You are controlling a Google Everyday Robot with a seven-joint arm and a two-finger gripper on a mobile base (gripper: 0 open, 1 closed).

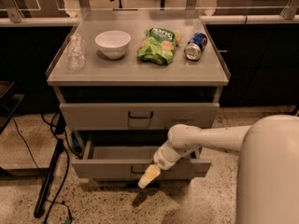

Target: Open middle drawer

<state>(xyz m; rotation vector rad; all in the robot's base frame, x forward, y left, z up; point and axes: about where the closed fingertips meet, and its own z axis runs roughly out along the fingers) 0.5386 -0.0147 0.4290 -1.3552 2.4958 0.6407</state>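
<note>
The middle drawer (107, 168) is a low grey drawer under the taller-fronted top drawer (93, 116). It stands pulled out toward me, and its grey tray (121, 152) shows inside. Its dark pull handle is mostly hidden behind my gripper. My gripper (148, 176) is cream-coloured and points down and to the left. It hangs right in front of the middle of the drawer front, at its lower edge. My white arm (210, 138) reaches in from the right. The lowest drawer is hidden beneath the open one.
The cart top (140, 71) carries a clear bottle (76, 52), a white bowl (112, 43), a green chip bag (158, 45) and a blue can (195, 45) lying on its side. A black stand leg (50, 181) and cables lie on the floor at the left.
</note>
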